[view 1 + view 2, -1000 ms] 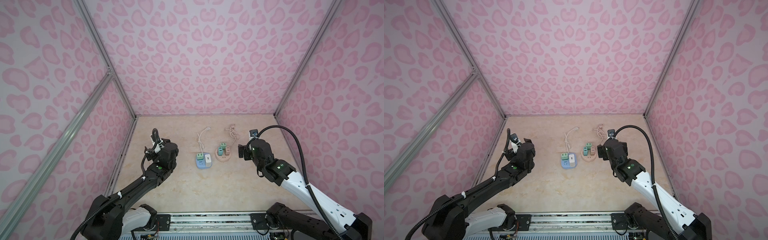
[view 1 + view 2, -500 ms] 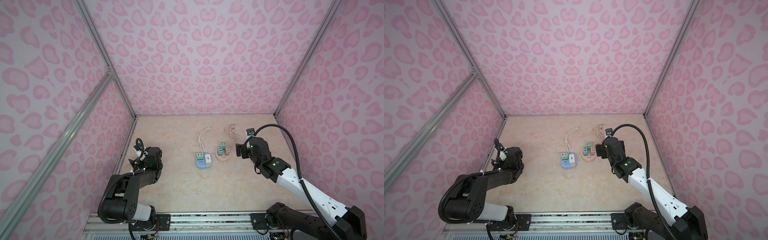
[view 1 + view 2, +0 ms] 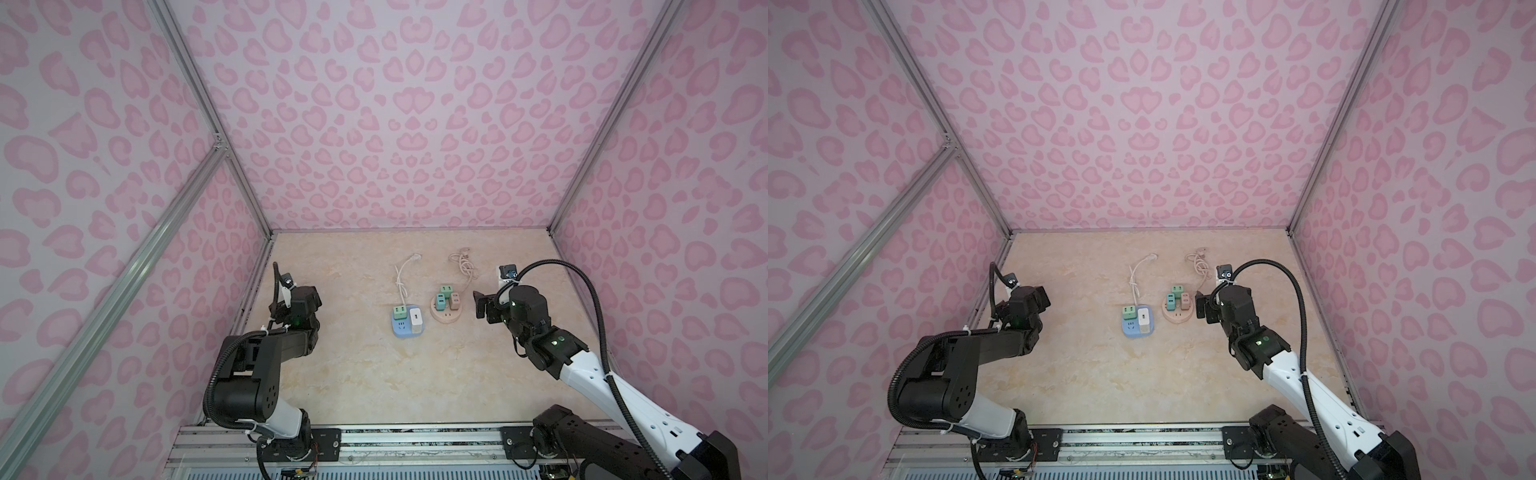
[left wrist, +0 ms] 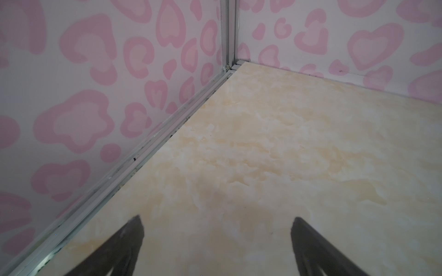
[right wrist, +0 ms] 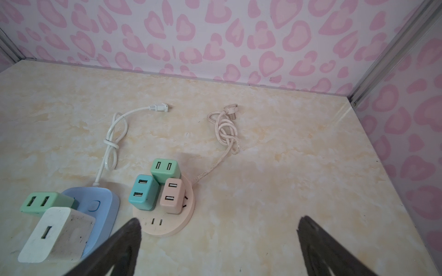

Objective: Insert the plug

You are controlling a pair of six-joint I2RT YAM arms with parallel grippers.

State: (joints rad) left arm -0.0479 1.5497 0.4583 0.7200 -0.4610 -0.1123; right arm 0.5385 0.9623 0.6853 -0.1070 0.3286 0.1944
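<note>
A blue power strip (image 5: 100, 205) lies on the marble floor with a green adapter (image 5: 45, 202) and a white adapter (image 5: 59, 234) seated in it. Beside it a round beige strip (image 5: 165, 227) carries green (image 5: 165, 168), teal (image 5: 143, 192) and pink (image 5: 172, 194) adapters, and one two-slot socket faces up bare. My right gripper (image 5: 218, 218) hovers open and empty just right of the round strip (image 3: 446, 319). My left gripper (image 4: 216, 217) is open and empty over bare floor near the left wall, far from both strips.
The blue strip's white cord ends in a loose plug (image 5: 159, 107) toward the back wall. The beige strip's knotted cord ends in a round plug (image 5: 230, 108). The left arm (image 3: 266, 357) is folded near the metal wall rail (image 4: 167, 138).
The left arm has drawn back and folded toward the left wall, away from the blue strip. The right gripper has stayed nearly in place beside the round strip.
</note>
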